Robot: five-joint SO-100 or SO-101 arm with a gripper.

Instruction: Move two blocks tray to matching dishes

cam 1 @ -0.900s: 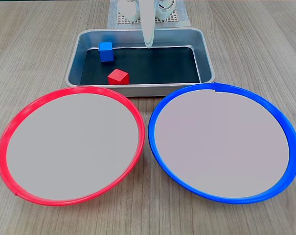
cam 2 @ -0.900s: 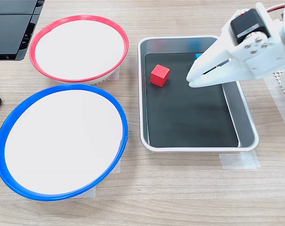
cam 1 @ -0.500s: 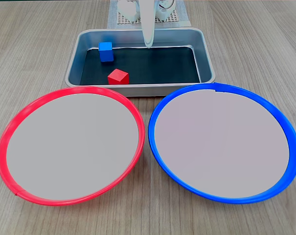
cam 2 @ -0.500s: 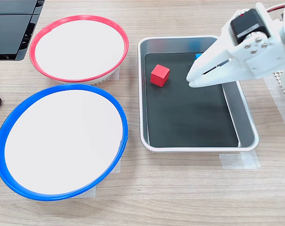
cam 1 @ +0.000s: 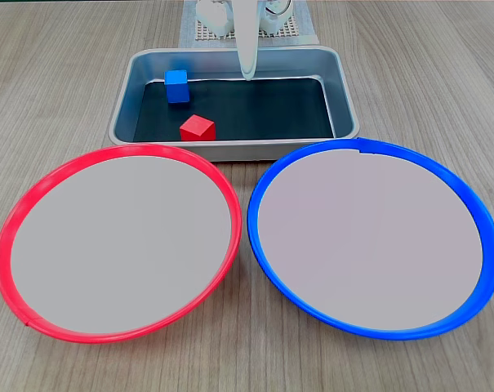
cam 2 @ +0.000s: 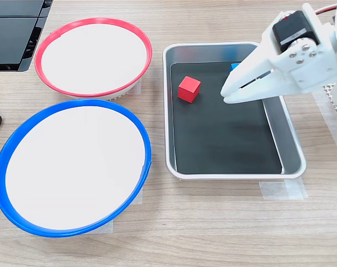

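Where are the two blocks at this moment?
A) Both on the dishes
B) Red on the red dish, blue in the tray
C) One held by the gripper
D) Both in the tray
D: the red block and the blue block both sit on the dark bottom of the tray, while the red dish and the blue dish hold nothing.
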